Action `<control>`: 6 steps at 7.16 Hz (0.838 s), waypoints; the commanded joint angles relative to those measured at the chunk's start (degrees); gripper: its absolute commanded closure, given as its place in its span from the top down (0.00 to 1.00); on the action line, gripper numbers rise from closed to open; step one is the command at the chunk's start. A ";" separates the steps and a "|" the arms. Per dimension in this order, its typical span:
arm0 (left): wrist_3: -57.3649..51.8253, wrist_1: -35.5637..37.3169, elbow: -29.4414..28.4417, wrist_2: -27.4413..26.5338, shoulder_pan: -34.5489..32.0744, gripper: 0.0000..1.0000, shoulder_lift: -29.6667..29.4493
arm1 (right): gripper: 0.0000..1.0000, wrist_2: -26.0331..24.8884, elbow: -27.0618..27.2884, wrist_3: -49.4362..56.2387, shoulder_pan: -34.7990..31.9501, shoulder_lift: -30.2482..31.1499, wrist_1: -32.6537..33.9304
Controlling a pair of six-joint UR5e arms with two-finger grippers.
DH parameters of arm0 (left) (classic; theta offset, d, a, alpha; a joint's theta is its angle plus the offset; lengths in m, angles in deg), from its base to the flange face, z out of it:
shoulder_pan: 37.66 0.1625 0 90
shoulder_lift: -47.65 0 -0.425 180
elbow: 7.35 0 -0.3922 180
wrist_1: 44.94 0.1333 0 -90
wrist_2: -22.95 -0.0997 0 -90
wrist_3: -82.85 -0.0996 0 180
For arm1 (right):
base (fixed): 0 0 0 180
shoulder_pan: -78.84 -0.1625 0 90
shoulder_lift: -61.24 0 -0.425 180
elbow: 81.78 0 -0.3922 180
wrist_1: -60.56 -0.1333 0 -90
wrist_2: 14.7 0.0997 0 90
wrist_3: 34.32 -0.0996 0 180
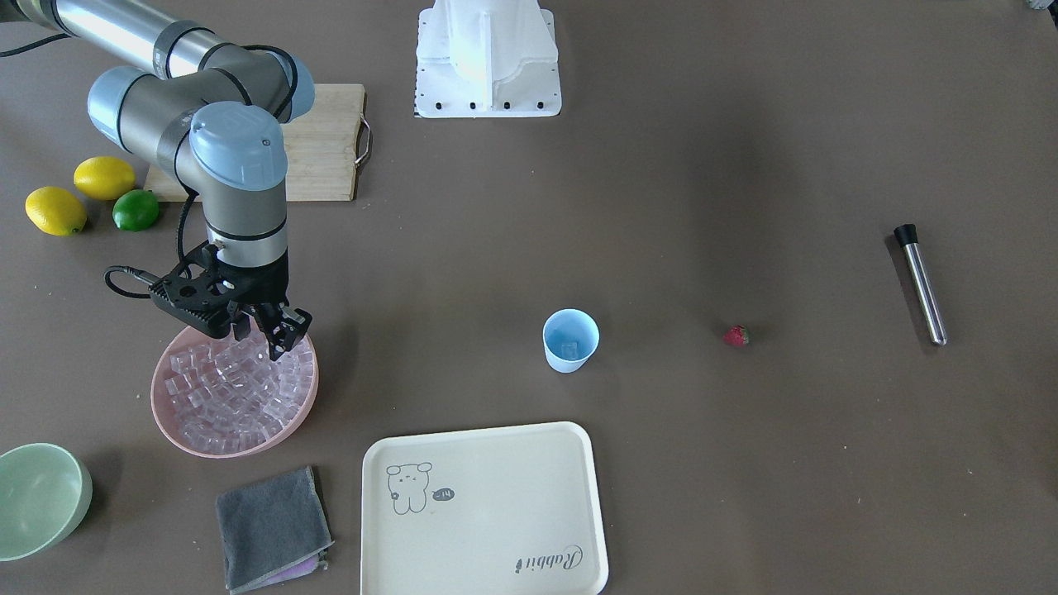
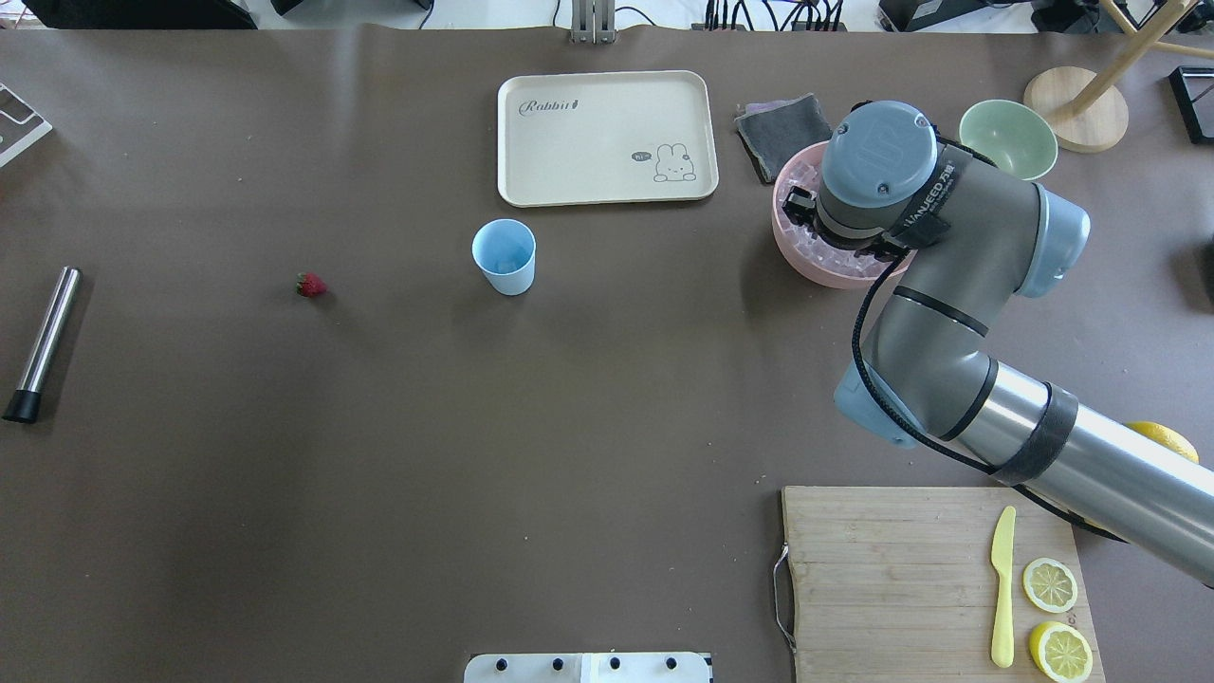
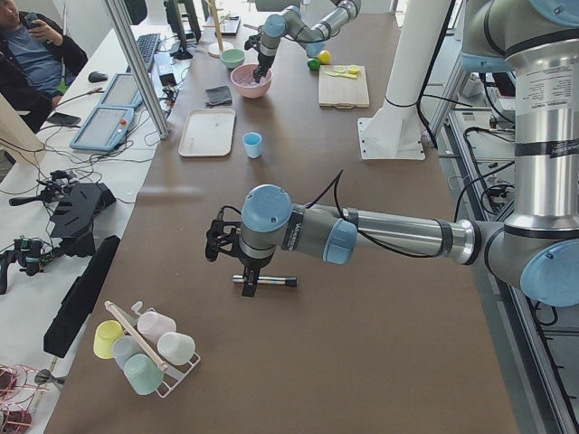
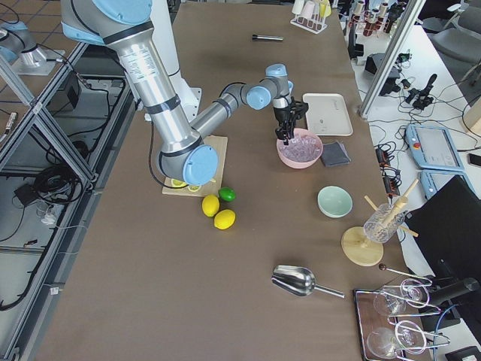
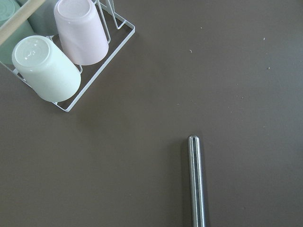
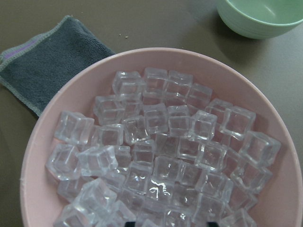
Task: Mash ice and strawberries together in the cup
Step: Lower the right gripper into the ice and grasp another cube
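Over the pink bowl (image 6: 71,104) of ice (image 6: 161,156), right claw (image 1: 277,335) hangs with jaws apart, holding nothing; cup (image 1: 570,340) mid-table, maybe one cube inside; strawberry (image 1: 736,335) loose on table, well apart; mashing not started; left claw (image 3: 248,271) shows only in left side view, above muddler (image 3: 267,282); holding nothing; jaws open or closed: cannot tell.
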 commanded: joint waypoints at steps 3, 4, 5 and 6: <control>0.03 0.00 0.28 0.00 0.01 0.98 0.03 | 0.47 -0.73 -1.53 -0.53 0.55 -0.44 -0.07; 0.03 0.00 0.37 0.00 0.01 0.98 0.03 | 0.46 -0.64 -1.53 -0.71 0.73 -0.53 -0.07; 0.03 0.00 0.37 0.00 0.01 0.98 0.03 | 0.39 -0.73 -1.80 -0.89 0.99 -0.44 -1.72; 0.03 0.00 0.54 0.00 -0.07 0.98 0.03 | 0.36 -0.90 -3.36 -2.37 1.25 -0.36 -4.26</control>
